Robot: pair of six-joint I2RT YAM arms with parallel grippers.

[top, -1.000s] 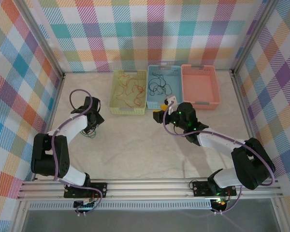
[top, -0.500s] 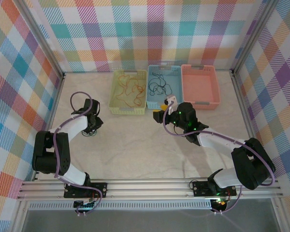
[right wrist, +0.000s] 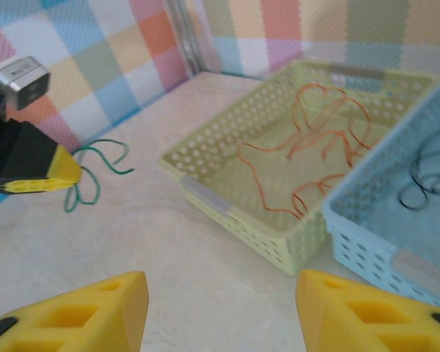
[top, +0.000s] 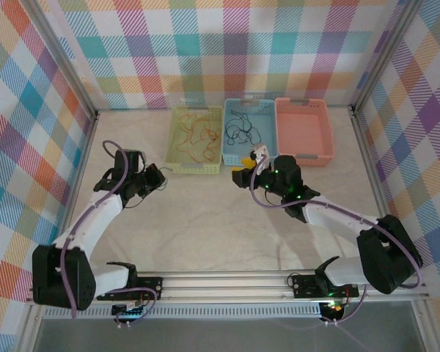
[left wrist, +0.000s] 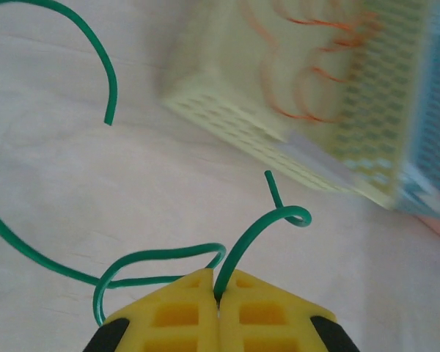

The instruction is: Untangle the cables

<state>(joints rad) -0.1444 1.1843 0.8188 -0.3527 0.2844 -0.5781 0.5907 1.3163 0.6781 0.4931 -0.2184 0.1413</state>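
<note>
Your left claw (left wrist: 218,284) is clamping the green cable (left wrist: 161,254), which is held above the counter (left wrist: 73,191) near the yellow basket (left wrist: 227,95); your right claw (right wrist: 218,293) is hovering, fingers apart.

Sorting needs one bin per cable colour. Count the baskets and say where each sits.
3. They stand in a row at the back: yellow basket on the left, blue basket in the middle, pink basket on the right. None looks hidden.
</note>
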